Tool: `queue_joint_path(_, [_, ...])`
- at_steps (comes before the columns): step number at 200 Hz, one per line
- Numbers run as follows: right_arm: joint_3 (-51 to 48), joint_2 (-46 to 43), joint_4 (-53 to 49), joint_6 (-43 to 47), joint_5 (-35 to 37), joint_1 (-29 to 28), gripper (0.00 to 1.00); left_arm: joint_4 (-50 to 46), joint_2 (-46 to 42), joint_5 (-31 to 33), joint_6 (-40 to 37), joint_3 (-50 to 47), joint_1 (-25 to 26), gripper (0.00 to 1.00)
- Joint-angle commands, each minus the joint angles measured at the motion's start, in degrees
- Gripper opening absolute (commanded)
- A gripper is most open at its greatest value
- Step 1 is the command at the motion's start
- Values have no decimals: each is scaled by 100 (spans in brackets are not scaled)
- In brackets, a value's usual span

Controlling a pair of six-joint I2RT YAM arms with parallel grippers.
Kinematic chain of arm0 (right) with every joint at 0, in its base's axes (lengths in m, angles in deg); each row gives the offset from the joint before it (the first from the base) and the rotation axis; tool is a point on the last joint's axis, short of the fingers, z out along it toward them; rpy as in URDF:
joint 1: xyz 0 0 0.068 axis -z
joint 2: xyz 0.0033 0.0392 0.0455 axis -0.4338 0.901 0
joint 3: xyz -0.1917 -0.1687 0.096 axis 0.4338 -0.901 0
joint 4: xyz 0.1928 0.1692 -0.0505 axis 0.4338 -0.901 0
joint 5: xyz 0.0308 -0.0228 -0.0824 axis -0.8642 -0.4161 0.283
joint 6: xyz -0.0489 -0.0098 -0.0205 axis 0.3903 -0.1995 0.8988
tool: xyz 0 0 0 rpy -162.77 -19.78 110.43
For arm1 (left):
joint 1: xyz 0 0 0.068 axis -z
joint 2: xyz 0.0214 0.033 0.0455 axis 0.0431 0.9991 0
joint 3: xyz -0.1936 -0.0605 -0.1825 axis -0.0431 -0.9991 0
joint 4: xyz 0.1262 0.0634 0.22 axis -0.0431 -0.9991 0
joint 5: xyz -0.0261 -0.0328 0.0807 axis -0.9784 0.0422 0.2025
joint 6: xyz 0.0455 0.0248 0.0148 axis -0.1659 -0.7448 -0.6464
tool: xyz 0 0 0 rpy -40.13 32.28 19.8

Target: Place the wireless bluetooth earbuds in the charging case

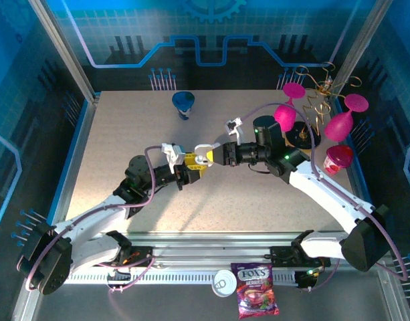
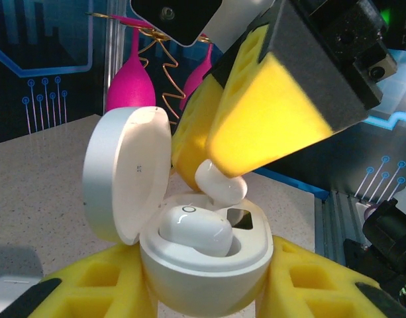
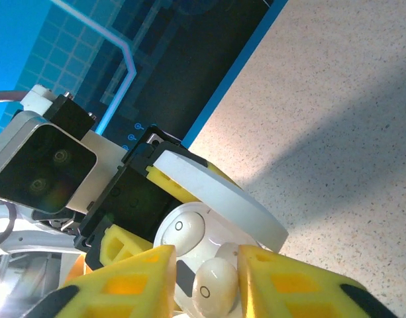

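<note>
Yellow foam pads (image 2: 90,288) of left gripper (image 2: 204,286) sit closest to the lens in the left wrist view, clamped on either side of the charging case (image 2: 203,268). Case is upright between them, held off the table (image 1: 124,134). Lid (image 2: 126,172) is flipped up, standing to the left of the case body.

Seated earbud (image 2: 193,228) lies in the left well, glossy white with a small ring mark on top. The panel to its right shows dark.

Right gripper (image 2: 219,159) comes in from above, tilted. Its yellow pads stand open around the second earbud (image 2: 219,182). That earbud is tilted at the far well, right behind the seated one. Cannot tell if it touches the case rim.

Right wrist view: right gripper (image 3: 206,278) has the second earbud (image 3: 212,288) between its pads, with the seated earbud (image 3: 186,228) and the lid (image 3: 219,195) just beyond the fingertips.

Top view: left gripper (image 1: 190,168) and right gripper (image 1: 205,156) meet tip to tip mid-table. Pink glasses (image 1: 342,124) stand behind the right arm, blue cup (image 1: 184,101) far beyond both grippers.
</note>
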Motion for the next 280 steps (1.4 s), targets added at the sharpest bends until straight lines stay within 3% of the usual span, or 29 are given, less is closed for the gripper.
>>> queue_joint_path(1, [78, -96, -278, 45, 179, -23, 36, 477, -27, -72, 5, 106, -18, 18])
queue_joint_path(70, [40, -492, -416, 242, 447, 30, 54, 499, -18, -37, -104, 18, -20, 18])
queue_joint_path(127, [170, -650, -354, 174, 800, 59, 69, -22, 60, -546, -1145, -28, -14, 21])
queue_joint_path(159, [643, -277, -981, 114, 1185, 74, 68, -375, -11, -814, -1498, 43, -10, 19])
queue_joint_path(211, [1098, 316, -1713, 272, 1277, 35, 67, -63, 29, -911, -1163, 12, -6, 19])
queue_joint_path(280, [573, -132, -1688, 378, 964, -48, 67, 187, 156, -421, -794, 87, -7, 19])
